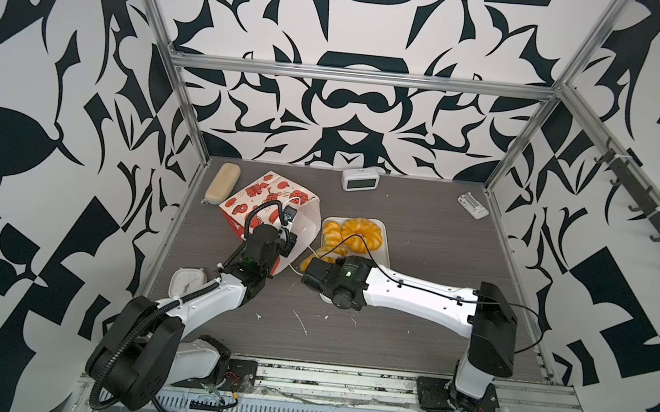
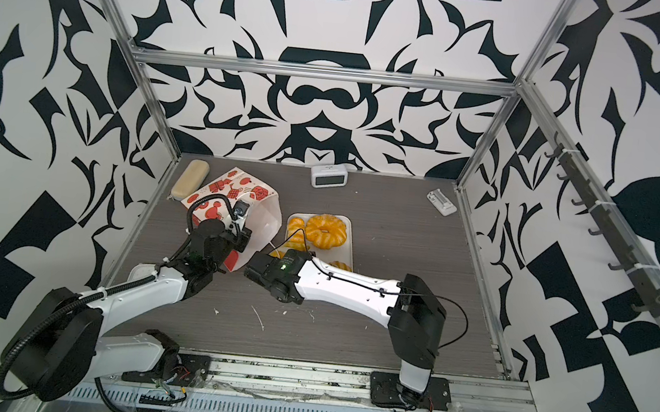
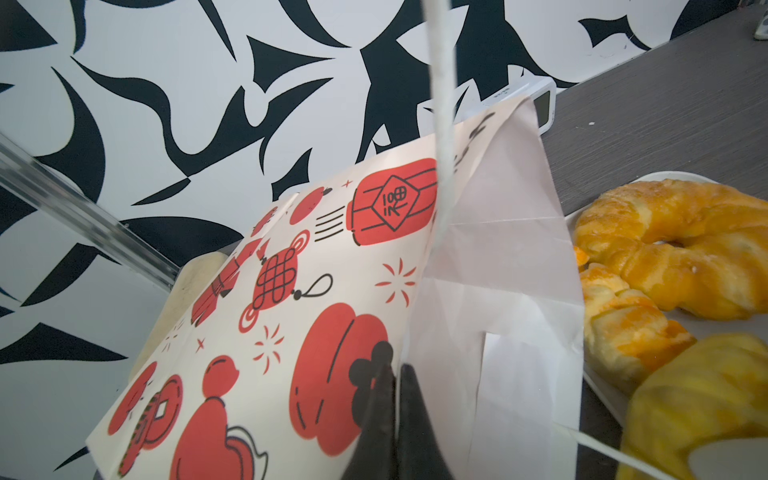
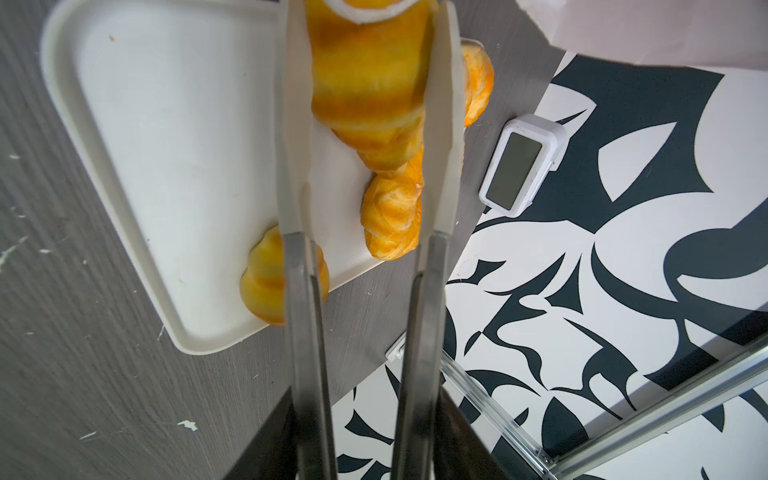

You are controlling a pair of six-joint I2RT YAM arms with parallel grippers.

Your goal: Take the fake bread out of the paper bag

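Step in hand, at a guess: setting a croissant point(image 4: 370, 83) down on the tray point(image 4: 145, 124) with tongs point(image 4: 299, 291). Clamped in the right gripper point(image 1: 308, 273), those tongs. Partly spread, white tips either side of the croissant; can't tell whether squeezing or just flanking. Pinching the rim of the paper bag point(image 1: 262, 200) with the left gripper point(image 3: 392, 374), fully closed. Tipped over just left of the tray, that bag, mouth toward it.

To do it well:
- Lower until the croissant sits flat on bare tray, not on the edge.
- Spread the tongs slowly, then pull straight back.
- Watch the cord handle point(image 4: 365, 12) looped across the croissant's far end; likely to snag and drag.
- Hold the bag rim up, mouth open for another reach.

Counts:
- 1 paper bag, 1 tray, 1 tongs.
- Fake bread outside the bag: at least 4. Croissant, ring loaf point(image 1: 361, 233), ridged roll point(image 1: 332, 232) beside it, one more piece point(image 2: 341, 264) just past the right arm.
- Not a firm count, with part of the tray under that arm. No view inside the bag, so no telling what's left.
- 2 clocks: digital clock point(image 1: 359, 179) at the back wall, square clock point(image 1: 187, 279) under the left arm.
- 1 beige case point(image 1: 222, 183) behind the bag.
- 1 white clip point(image 1: 472, 205) back right.
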